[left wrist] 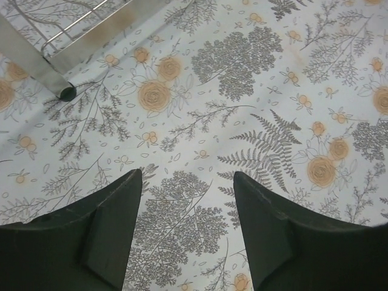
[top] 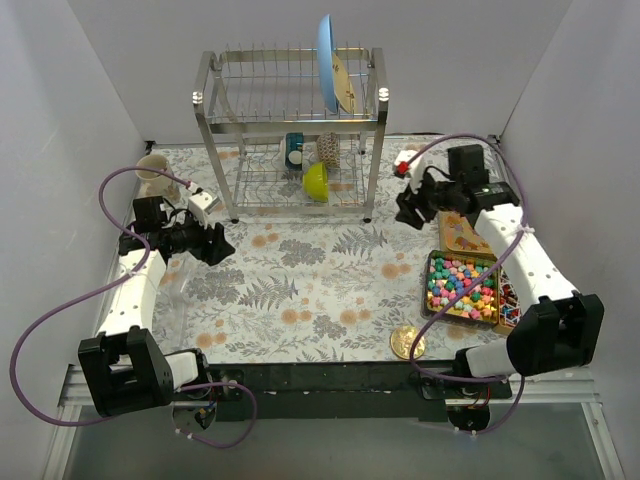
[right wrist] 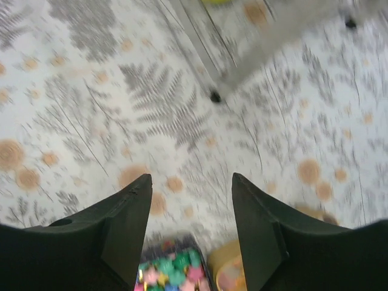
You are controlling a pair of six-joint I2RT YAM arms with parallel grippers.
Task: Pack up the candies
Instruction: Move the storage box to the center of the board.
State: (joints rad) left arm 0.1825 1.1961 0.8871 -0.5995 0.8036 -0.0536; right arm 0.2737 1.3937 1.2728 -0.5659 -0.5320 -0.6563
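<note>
Near the right edge of the floral surface [top: 300, 280], the candies [top: 462, 284] fill an open tin [top: 428, 275]. The 2 tools hang over the surface, fingers spread wide and empty: the left tool [left wrist: 185, 176] beside the dish rack [top: 290, 130], the right tool [right wrist: 191, 179] near the tin's far corner.

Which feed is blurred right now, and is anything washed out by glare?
Right wrist view: smeared throughout, the rack and candies soft, only the right gripper crisp. Left wrist view: sharp and evenly lit. Top external view: clear, no strong glare.
</note>
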